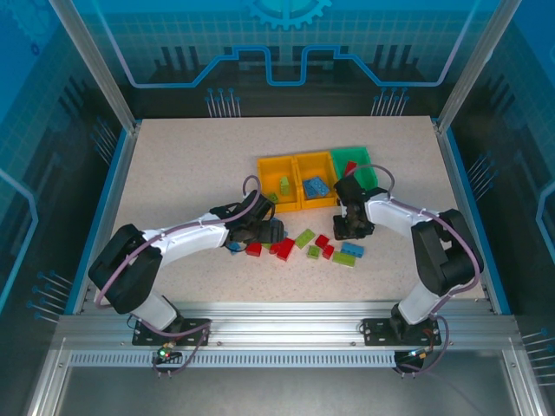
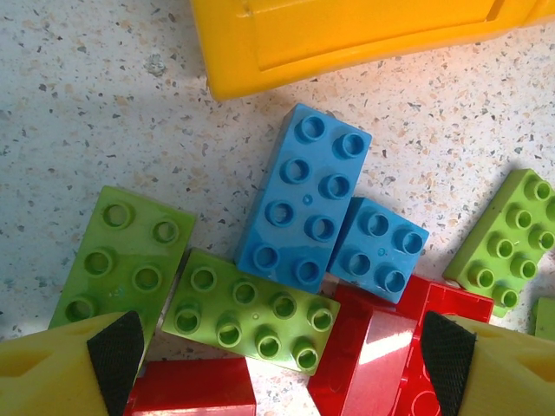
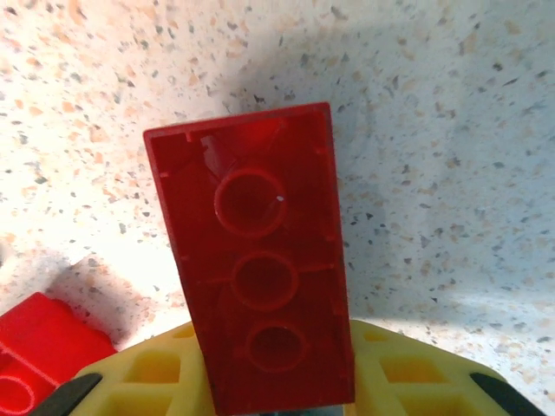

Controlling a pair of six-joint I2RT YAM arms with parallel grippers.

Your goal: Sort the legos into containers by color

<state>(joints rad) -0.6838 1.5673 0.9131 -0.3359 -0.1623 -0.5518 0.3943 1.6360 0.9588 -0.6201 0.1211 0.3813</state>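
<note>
Three joined containers stand mid-table: a yellow bin with a green lego, a yellow bin with a blue lego, and a green bin with a red lego. My left gripper is open over a cluster: a long blue lego, a small blue lego, a green lego and a red lego. My right gripper is shut on a red lego, hollow underside towards the camera.
Loose legos lie between the arms: green, red, blue and green. Another red lego lies beside the right fingers. The yellow bin's wall stands just beyond the left cluster.
</note>
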